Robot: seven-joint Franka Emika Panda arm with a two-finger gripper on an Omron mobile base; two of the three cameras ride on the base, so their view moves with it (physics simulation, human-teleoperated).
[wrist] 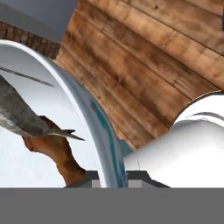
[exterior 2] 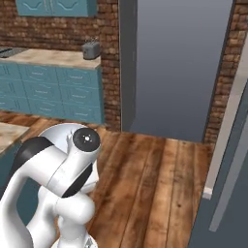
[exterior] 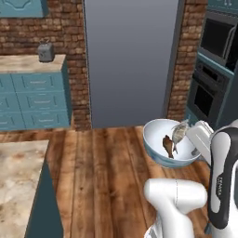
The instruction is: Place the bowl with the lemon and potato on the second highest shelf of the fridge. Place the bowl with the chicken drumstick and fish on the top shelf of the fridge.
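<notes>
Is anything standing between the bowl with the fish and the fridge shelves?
The grey panel ahead of the held bowl is a doorway; the fridge shelves are out of view. The wooden floor between shows nothing.

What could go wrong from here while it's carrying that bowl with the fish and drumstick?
1. The gripper pinches only the thin rim of the bowl, which hangs tilted above the wooden floor; a jolt might make it slip or swing.
2. The fish and the drumstick lie loose against the tilted inside wall, so more tilt could spill them.
3. The fridge shelves are out of view here, so they may not be reachable yet.
</notes>
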